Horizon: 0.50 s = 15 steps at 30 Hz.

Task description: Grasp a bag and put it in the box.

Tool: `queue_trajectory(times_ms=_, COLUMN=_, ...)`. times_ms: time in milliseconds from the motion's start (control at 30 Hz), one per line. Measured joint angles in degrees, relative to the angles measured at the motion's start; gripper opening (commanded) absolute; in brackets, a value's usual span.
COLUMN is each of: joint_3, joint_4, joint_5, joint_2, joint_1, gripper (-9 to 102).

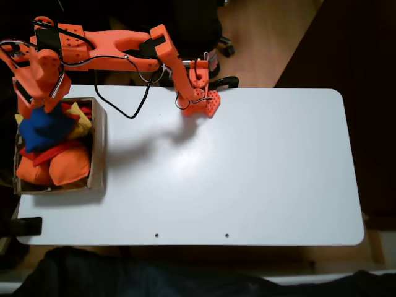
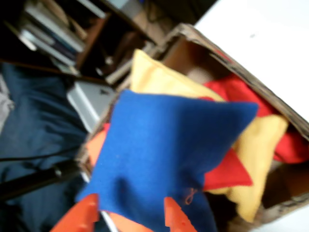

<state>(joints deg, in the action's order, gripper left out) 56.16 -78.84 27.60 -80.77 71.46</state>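
Note:
In the fixed view the orange arm reaches to the table's left end, where my gripper [image 1: 39,102] hangs over the cardboard box [image 1: 98,148]. The royal-blue bag [image 1: 42,129] sits just under it, above the box's rear half. In the wrist view the blue bag [image 2: 169,140] narrows down between my two orange fingers [image 2: 79,216], which are at its lower edge; the gripper [image 2: 128,212] is partly open and opening. Beneath the bag lie yellow [image 2: 251,159], red [image 2: 231,89] and orange beanbags inside the box [image 2: 241,72].
The box stands at the white table's [image 1: 235,167] left edge and holds several red, yellow and orange beanbags [image 1: 62,166]. The arm's base [image 1: 201,102] is clamped at the rear edge. Shelves and dark clutter lie off the table beyond the box.

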Motion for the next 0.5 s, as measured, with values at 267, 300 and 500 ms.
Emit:
queue_trajectory(times_ms=267, joint_3=8.3, joint_4=-0.1, joint_5=0.8, joint_2=-5.4, joint_1=0.0, gripper=55)
queue_trajectory(times_ms=300, joint_3=9.2, joint_4=-0.1, joint_5=1.1, joint_2=-6.3, joint_1=0.0, gripper=56)
queue_trajectory(times_ms=500, joint_3=15.4, joint_4=1.0, joint_5=1.1, joint_2=-12.6, joint_1=-0.7, gripper=62)
